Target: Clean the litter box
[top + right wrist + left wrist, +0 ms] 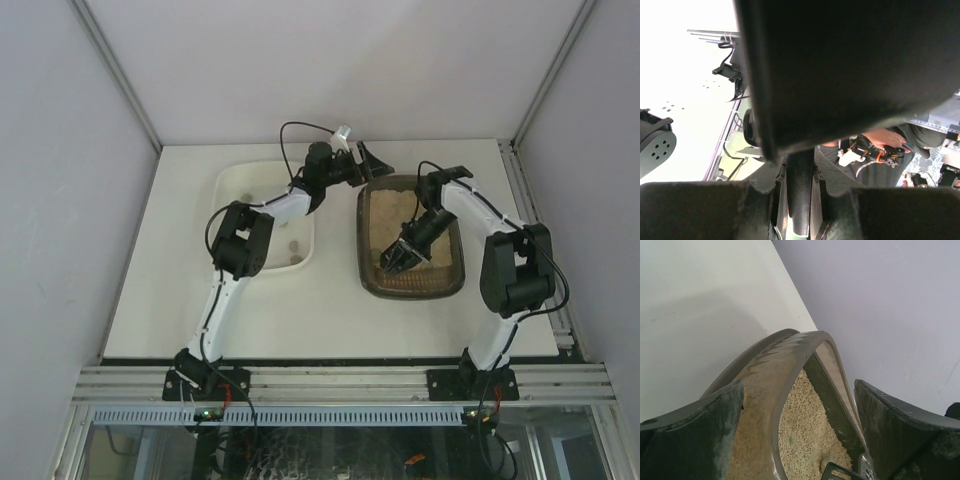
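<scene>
The litter box (412,292), a dark brown tray of tan litter, sits right of centre. My left gripper (362,162) is at its far left corner. In the left wrist view the open gripper (799,386) is at the box corner (790,355), both fingers outside the walls. My right gripper (402,250) is low over the litter, shut on the handle of the black slotted scoop (390,262). The right wrist view shows that handle (800,205) pinched between the fingers and the scoop head (840,60) filling the top. The scoop edge (837,471) lies beside a pale clump (826,462).
A white rectangular tub (240,185) stands left of the litter box, with a few small clumps (290,245) in its near right part. Grey walls close the table at the back and both sides. The aluminium rail (340,385) runs along the near edge.
</scene>
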You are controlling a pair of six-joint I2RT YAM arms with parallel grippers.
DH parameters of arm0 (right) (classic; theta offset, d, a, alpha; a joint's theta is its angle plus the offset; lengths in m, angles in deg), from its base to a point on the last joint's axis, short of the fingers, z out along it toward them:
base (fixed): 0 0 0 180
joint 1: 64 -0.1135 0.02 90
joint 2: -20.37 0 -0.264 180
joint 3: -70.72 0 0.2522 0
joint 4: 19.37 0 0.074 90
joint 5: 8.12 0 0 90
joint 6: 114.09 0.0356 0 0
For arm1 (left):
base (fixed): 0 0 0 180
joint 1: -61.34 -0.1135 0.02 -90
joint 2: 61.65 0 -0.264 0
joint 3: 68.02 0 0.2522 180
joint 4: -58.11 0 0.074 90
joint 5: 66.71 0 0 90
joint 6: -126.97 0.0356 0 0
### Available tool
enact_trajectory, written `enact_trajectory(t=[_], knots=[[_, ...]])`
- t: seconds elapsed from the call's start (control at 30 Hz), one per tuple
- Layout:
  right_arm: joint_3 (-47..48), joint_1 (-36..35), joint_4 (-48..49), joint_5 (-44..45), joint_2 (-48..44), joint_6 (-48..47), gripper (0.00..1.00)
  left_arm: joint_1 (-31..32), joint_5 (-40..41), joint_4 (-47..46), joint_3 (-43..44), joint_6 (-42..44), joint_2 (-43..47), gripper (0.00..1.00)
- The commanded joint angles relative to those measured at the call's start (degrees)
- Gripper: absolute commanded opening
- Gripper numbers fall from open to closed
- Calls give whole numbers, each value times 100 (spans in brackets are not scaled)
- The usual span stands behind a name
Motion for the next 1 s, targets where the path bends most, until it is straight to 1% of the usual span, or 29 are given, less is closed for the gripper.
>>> enact_trajectory(t=[0.0, 0.17, 0.3, 0.4, 0.53, 0.63, 0.7, 0.8, 0.83, 0.97], knots=[[-227, -31, -484, 351, -323, 266, 0, 252, -481, -98, -133, -89, 534, 94], [-462, -265, -482, 27, -323, 161, 0, 274, -650, -118, -304, -18, 679, 94], [-451, -602, -481, -173, 20, -12, 0, 308, -819, -123, -349, 52, 733, 94], [-216, -655, -481, -141, 321, -115, 0, 330, -847, -121, -354, 52, 764, 94], [311, -482, -498, 101, 621, -181, 0, 348, -862, -118, -382, 59, 794, 94], [610, -327, -305, 365, 594, -129, 0, 349, -866, -125, -407, 68, 815, 94], [438, -268, 171, 220, 354, 26, 0, 349, -867, -119, -453, 105, 832, 94], [-281, -270, 1291, -162, -258, 518, 0, 349, -871, -121, -504, 160, 860, 94], [-607, -315, 1958, -259, -574, 745, 0, 349, -868, -122, -521, 174, 869, 94], [-2150, -426, 3802, -573, -1377, 1682, 0, 349, -867, -124, -572, 233, 920, 94]])
